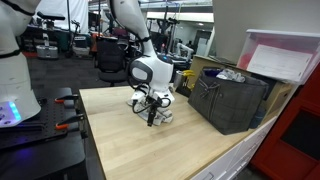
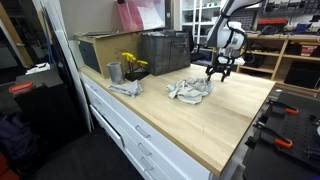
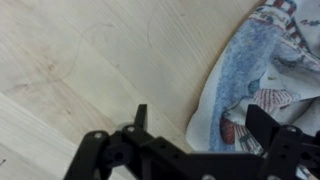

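A crumpled white and blue patterned cloth (image 2: 187,90) lies on the light wooden table (image 2: 215,125). It also shows in the wrist view (image 3: 255,55) and partly behind the gripper in an exterior view (image 1: 165,117). My gripper (image 3: 203,125) is open and points down just above the table at the cloth's edge. One finger is over bare wood and the other is over the cloth. In both exterior views the gripper (image 1: 151,110) (image 2: 218,72) hangs low at the cloth's side. It holds nothing.
A dark grey bag (image 2: 165,50) (image 1: 228,100) stands at the table's back by a cardboard box (image 2: 100,48), with a white-lidded bin (image 1: 283,55) above. A grey cup (image 2: 114,72), yellow-handled tools (image 2: 131,63) and another cloth (image 2: 125,88) are near one end.
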Available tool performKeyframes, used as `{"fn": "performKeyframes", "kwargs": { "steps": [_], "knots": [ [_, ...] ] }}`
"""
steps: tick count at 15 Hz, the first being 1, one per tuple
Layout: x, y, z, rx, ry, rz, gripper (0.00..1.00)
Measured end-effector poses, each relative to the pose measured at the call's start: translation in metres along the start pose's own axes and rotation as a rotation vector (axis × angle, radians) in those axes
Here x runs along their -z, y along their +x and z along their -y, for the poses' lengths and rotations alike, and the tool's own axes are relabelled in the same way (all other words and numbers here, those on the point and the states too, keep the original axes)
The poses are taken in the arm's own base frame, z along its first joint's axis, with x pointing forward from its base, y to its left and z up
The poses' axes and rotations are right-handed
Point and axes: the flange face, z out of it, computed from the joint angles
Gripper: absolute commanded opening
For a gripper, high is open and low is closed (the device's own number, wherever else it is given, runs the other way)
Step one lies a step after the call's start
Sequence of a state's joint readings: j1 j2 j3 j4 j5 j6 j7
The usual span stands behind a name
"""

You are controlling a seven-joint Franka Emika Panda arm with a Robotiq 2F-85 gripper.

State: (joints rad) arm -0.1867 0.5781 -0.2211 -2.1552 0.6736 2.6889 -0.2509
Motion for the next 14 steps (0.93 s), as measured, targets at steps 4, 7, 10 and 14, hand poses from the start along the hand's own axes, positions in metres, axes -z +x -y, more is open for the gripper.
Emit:
{"fn": "performKeyframes", "kwargs": {
  "steps": [4, 7, 10, 14],
  "knots": [
    [-0.022, 0.011, 0.015, -0.022, 0.004, -0.001, 0.58],
    [-0.026, 0.02, 0.034, -0.056, 0.035, -0.006, 0.35],
    [-0.023, 0.025, 0.044, -0.068, 0.05, -0.016, 0.14],
    [-0.013, 0.029, 0.034, -0.064, -0.011, -0.06, 0.0]
  ]
}}
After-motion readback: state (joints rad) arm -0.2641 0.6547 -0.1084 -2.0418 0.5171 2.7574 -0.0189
